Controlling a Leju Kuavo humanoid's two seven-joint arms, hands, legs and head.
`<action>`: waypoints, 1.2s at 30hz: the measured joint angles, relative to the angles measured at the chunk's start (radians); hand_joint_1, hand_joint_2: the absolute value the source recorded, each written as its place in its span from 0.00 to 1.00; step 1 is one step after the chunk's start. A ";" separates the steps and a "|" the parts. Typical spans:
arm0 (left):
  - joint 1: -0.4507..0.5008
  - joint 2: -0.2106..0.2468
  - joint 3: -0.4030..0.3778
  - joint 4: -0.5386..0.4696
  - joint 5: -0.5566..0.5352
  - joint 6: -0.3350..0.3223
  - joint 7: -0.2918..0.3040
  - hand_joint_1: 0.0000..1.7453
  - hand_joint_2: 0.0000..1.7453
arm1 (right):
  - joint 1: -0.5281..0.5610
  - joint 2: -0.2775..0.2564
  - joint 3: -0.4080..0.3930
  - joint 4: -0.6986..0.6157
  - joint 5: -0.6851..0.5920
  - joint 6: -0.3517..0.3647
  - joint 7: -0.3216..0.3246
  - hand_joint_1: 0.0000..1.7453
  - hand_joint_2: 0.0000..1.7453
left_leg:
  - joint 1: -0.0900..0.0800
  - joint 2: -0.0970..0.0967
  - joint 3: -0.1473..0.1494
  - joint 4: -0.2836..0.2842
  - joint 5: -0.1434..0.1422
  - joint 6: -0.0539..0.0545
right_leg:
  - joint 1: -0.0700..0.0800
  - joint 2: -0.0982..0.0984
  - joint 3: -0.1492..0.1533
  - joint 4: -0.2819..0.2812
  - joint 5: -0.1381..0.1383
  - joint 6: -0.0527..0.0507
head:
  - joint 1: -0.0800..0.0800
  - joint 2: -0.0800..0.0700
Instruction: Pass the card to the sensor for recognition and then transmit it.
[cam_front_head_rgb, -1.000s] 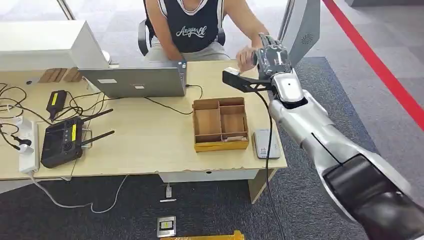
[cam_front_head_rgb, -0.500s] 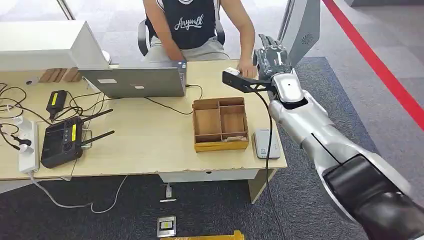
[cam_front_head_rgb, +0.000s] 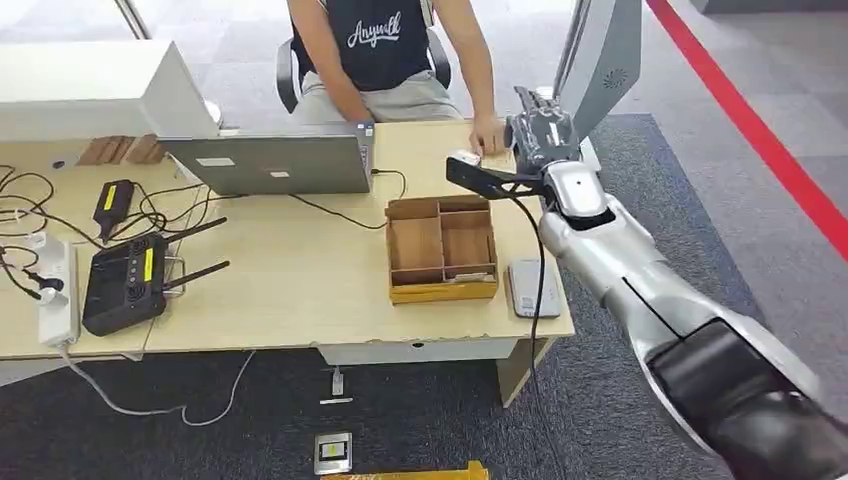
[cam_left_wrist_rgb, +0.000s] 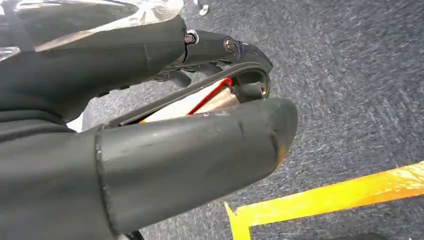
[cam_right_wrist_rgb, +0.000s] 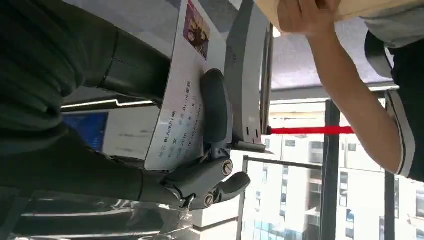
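My right hand (cam_front_head_rgb: 540, 130) is stretched out over the far right corner of the desk, near the seated person. In the right wrist view it holds a white card (cam_right_wrist_rgb: 182, 105) with a small photo and printed text, pinched between a dark finger (cam_right_wrist_rgb: 215, 105) and the palm. The person's hand (cam_front_head_rgb: 488, 137) rests on the desk just left of my right hand and is apart from the card. A flat grey sensor (cam_front_head_rgb: 527, 287) lies on the desk beside the wooden box. My left hand (cam_left_wrist_rgb: 200, 100) hangs over the carpet holding nothing, its fingers slightly bent.
A wooden compartment box (cam_front_head_rgb: 441, 290) sits near the desk's right end. A laptop (cam_front_head_rgb: 270, 162), a black controller (cam_front_head_rgb: 125, 285), cables and a power strip (cam_front_head_rgb: 57, 300) fill the left part. A grey stand (cam_front_head_rgb: 600, 60) rises behind my right hand. Yellow floor tape (cam_left_wrist_rgb: 325, 195) lies below.
The person's hand dropped from beside my right hand down onto the desk and the person leaned back. My right hand shifted slightly, still holding the card.
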 joint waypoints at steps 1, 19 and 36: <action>0.001 0.000 0.000 0.000 0.002 0.000 0.006 0.00 0.00 | 0.011 -0.008 0.000 -0.008 -0.003 0.003 0.003 1.00 1.00 | 0.000 0.000 0.000 0.000 0.000 0.000 | 0.000 0.000 0.000 0.000 0.000 0.000 | 0.000 0.000; 0.005 -0.003 0.000 0.000 0.020 0.024 0.048 0.00 0.00 | 0.159 -0.140 0.002 -0.154 -0.025 0.051 0.053 1.00 1.00 | 0.000 0.001 0.000 0.000 0.000 0.000 | 0.000 0.001 0.000 0.000 0.000 0.000 | 0.000 0.000; 0.005 -0.004 0.000 0.000 0.020 0.023 0.038 0.00 0.00 | 0.166 -0.156 0.002 -0.165 -0.035 0.051 0.054 1.00 1.00 | 0.000 0.001 0.000 0.000 0.000 0.000 | 0.000 0.001 0.000 0.000 0.000 0.000 | 0.000 0.000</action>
